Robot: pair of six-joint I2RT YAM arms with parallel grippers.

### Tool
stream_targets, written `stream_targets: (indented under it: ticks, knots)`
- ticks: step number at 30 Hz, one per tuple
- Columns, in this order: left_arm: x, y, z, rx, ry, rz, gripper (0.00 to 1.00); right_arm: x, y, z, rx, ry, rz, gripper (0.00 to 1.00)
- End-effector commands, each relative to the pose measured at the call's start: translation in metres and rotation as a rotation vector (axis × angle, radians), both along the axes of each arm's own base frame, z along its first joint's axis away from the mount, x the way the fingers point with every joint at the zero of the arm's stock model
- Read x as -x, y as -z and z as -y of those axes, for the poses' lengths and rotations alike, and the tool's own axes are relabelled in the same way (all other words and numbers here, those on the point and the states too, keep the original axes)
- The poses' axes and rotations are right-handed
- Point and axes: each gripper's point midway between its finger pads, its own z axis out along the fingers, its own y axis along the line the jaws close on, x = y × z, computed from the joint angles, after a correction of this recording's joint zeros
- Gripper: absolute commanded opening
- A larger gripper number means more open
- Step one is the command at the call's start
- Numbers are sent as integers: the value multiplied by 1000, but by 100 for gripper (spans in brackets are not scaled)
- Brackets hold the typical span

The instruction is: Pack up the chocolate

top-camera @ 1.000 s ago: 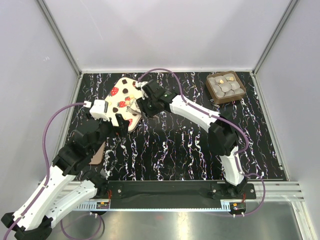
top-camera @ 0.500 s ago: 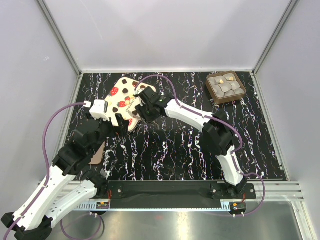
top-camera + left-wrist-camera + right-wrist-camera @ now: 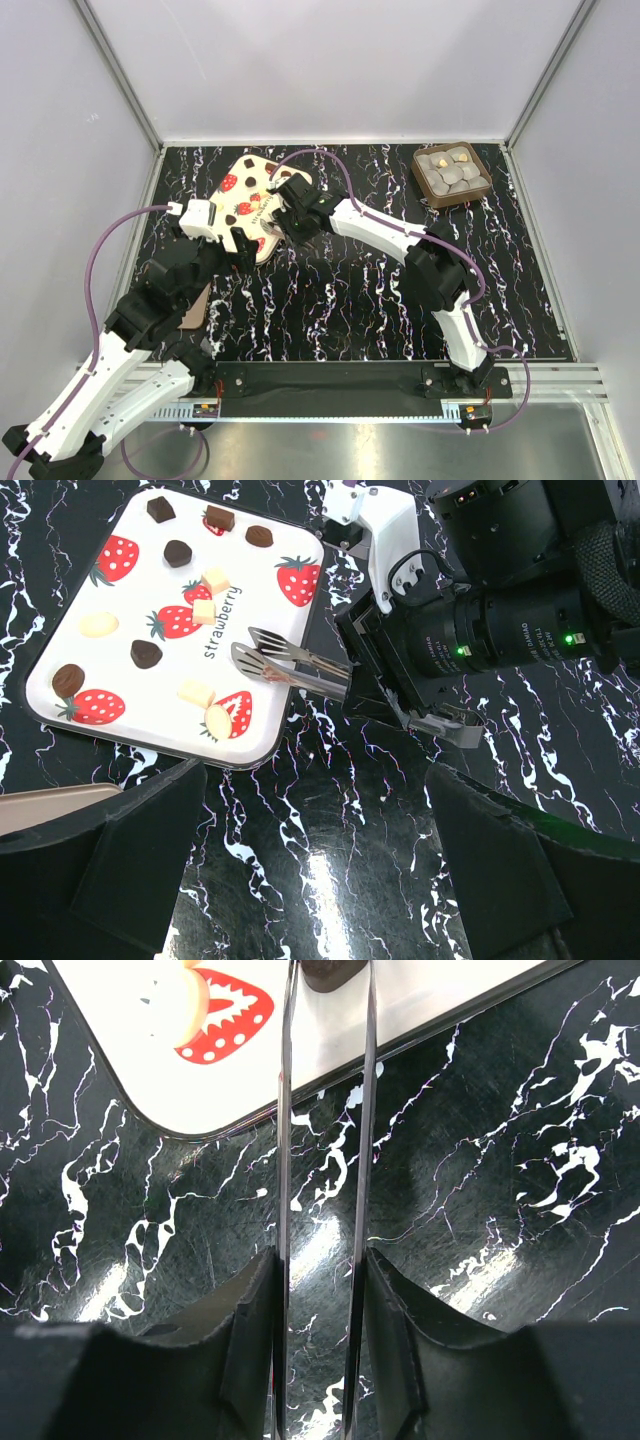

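Observation:
The chocolate [image 3: 452, 170], round grey and gold pieces, sits in a small square brown tray [image 3: 421, 186] at the far right of the table. My right gripper [image 3: 291, 214] is far from it, at the right edge of the strawberry-printed cream lid [image 3: 243, 193]. It is shut on metal tongs [image 3: 325, 1110], whose tips [image 3: 252, 648] reach over the lid [image 3: 120, 630]. A dark brown shape [image 3: 331, 970] lies between the tong arms at the top edge. I cannot tell whether it is printed or loose. My left gripper [image 3: 320, 880] stands open and holds nothing, just in front of the lid's near edge.
A flat pinkish-brown piece [image 3: 195, 306] lies under my left arm at the table's left edge, seen also in the left wrist view [image 3: 45, 802]. White walls and metal rails close in the black marbled table [image 3: 340, 300].
My right gripper has moved down, with the tongs over the lid, and has squeezed the tong arms closer together. The left arm has not moved.

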Motion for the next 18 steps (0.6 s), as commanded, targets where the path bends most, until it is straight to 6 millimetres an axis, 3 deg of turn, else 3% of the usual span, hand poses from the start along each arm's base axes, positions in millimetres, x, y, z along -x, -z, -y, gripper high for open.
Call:
stream_targets:
  ticks: [1,11,16,18]
  knots:
    - [-7,-13,-1,23,-21,54,99,-5,-28,-8,-44,-5,70,42]
    - [-7,-13,-1,21,-23,53,99,-13,-52,-5,-58,10,105,41]
    - [-7,-13,-2,22,-25,55,99,-33,-70,19,-107,80,118,40]
    - [-7,-13,-2,23,-24,56,99,-38,-86,29,-159,94,112,40]
